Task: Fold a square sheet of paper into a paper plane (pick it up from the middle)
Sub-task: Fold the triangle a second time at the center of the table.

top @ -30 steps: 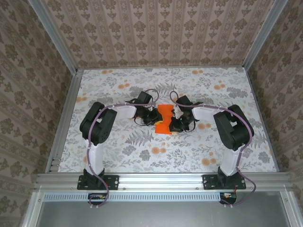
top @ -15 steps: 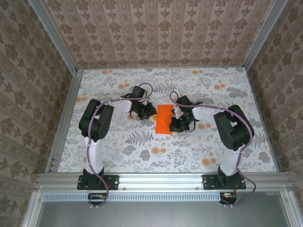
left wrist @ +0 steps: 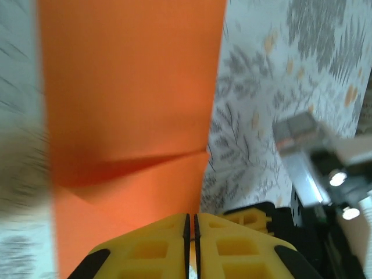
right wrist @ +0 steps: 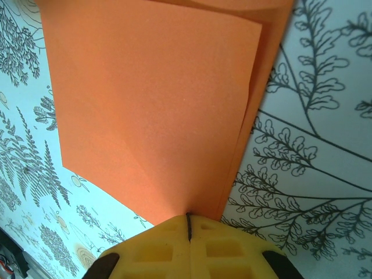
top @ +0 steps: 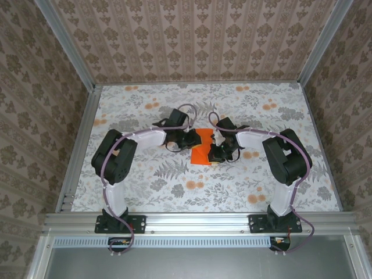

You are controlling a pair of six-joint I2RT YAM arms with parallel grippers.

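Orange creased square sheet of thin paper [top: 200, 154] lies on floral-print worktop [top: 145, 174], left end effector [left wrist: 190, 224] and right end effector [right wrist: 188, 220] both clenched, tips at its opposite sides.

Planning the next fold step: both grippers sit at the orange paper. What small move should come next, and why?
Probably slide the shut left gripper along the shadowed, unflattened fold in the square sheet of paper to press it flat, while the shut right gripper steadies its corner.
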